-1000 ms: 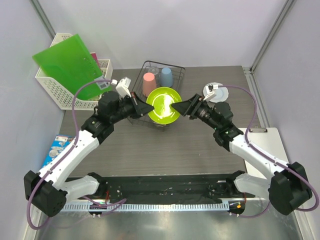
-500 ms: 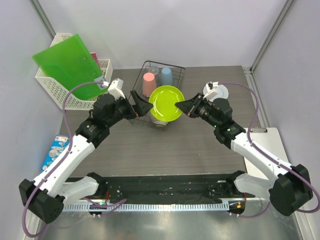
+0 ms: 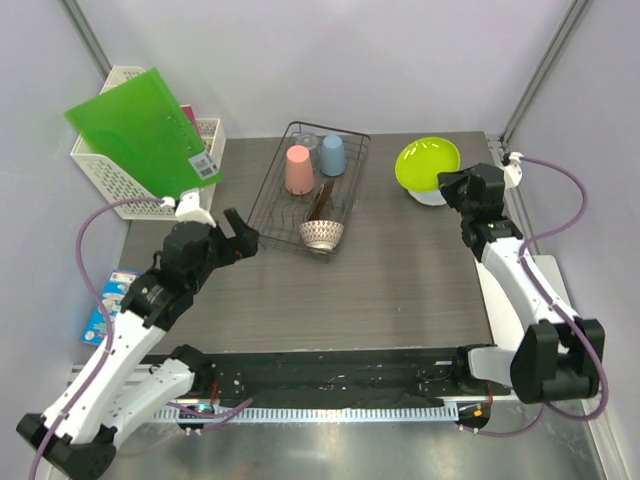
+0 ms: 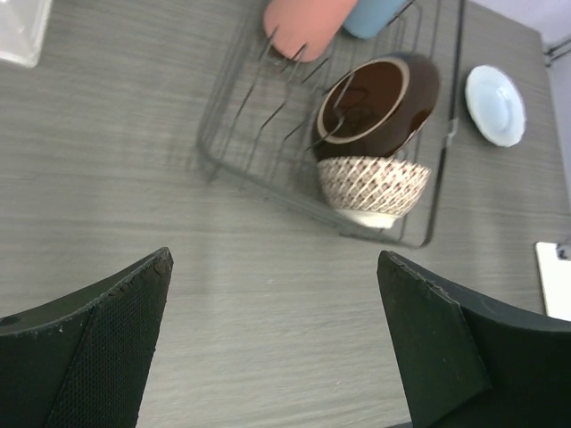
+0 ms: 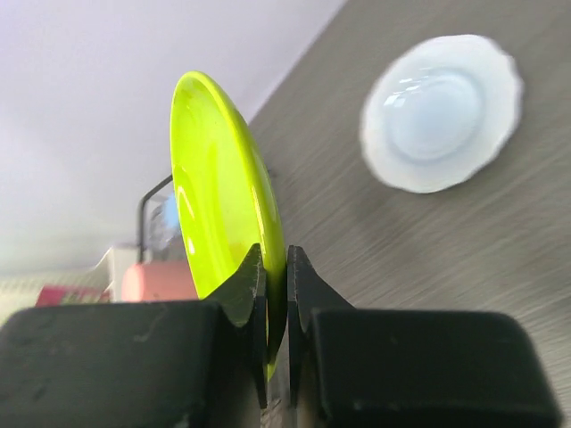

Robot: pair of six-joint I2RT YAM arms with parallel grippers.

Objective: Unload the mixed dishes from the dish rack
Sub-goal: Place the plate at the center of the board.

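Right claw (image 5: 275, 267) pinches green plate (image 3: 425, 160) by thin rim over white plate (image 5: 440, 111), upper right of top view; a slip could drop it and chip both; left claw (image 4: 274, 259) wide, empty, near rack (image 3: 283, 212).

Left wrist view: the pink cup (image 4: 299, 27) and light blue cup (image 4: 375, 16) are sliced off by the top edge. The left gripper (image 4: 275, 259) fingers (image 4: 89, 348) run out at the bottom edge. From above, the yellow-green plate (image 3: 428, 160) covers most of the pale grey-white plate (image 3: 428, 197). Right wrist view: that plate's lower rim disappears between the right gripper (image 5: 275, 259) fingers, and at the lower left both cups are a blur.
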